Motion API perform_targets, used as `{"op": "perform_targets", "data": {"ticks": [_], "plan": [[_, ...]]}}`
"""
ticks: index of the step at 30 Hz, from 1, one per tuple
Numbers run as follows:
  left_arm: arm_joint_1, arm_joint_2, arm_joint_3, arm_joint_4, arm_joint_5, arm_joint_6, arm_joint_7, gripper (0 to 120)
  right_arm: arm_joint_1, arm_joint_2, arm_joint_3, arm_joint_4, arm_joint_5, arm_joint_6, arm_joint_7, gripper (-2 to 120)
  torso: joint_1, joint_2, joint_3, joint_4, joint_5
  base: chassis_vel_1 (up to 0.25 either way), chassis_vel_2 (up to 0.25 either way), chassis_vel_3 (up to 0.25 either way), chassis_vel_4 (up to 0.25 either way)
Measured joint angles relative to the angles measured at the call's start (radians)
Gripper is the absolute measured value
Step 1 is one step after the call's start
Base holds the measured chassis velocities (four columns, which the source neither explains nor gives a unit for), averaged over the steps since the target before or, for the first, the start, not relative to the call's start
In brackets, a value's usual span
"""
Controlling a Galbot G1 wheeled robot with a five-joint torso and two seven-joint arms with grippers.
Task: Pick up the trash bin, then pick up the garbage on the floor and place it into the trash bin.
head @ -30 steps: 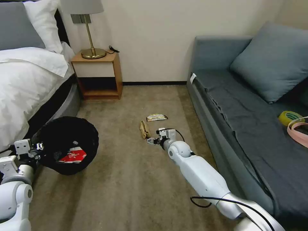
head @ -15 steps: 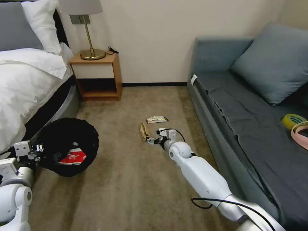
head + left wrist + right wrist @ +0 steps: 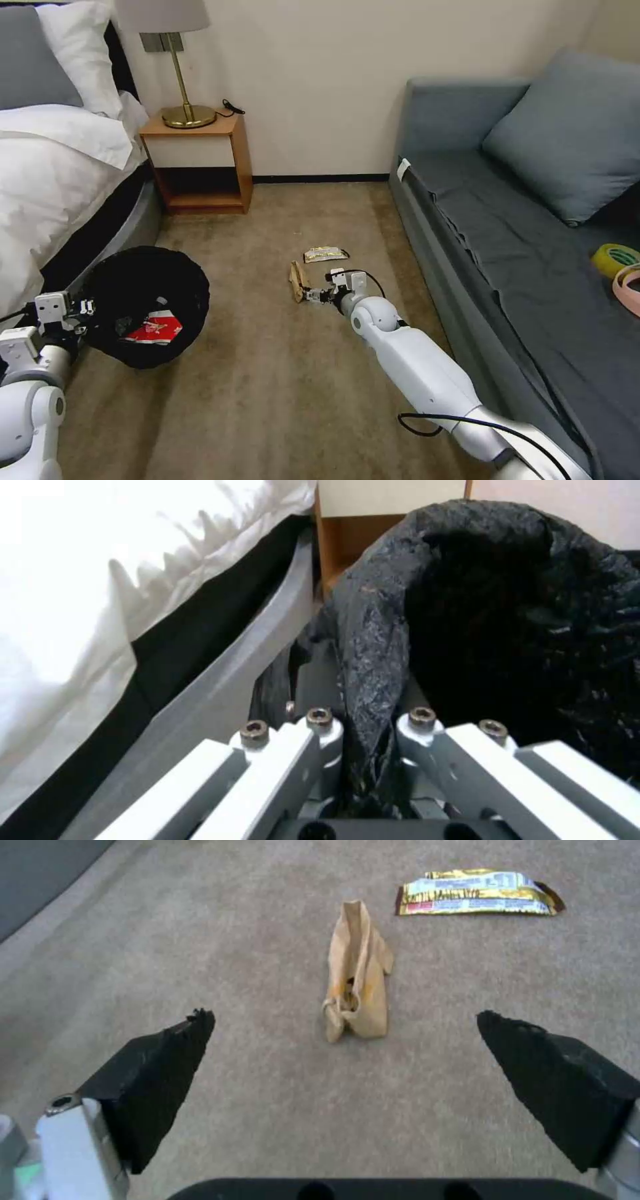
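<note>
Now the right gripper [image 3: 308, 295] is low over the carpet [image 3: 267, 373], fingers spread wide, the tan crumpled paper [image 3: 357, 972] lying on the floor between and just beyond the 2 black pads [image 3: 160, 1075], not touched. Just past that paper, on the side toward the sofa, lies the silvery-yellow snack wrapper [image 3: 325, 254], flat on the carpet and apart from the paper. Well to the left of the paper, near the bed [image 3: 47, 193], the left gripper [image 3: 79, 312] is clamped on the black-bagged rim of the trash bin [image 3: 143, 303]; the left wrist view has crinkly bag plastic pinched between its fingers [image 3: 320, 750]. The bin's mouth faces up, and 1 red-white wrapper [image 3: 155, 329] lies inside it.
</note>
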Motion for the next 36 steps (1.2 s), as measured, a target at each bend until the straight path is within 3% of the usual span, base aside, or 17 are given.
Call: {"op": "perform_targets", "data": {"ticks": [36], "plan": [[-0.062, 0.015, 0.034, 0.056, 0.032, -0.011, 0.025, 4, 0.038, 0.012, -0.041, -0.073, -0.001, 0.009, -0.047, 100, 0.0, 0.0, 0.0, 0.0001, 0.0001, -0.091, 0.094, 0.095, -0.092]]}}
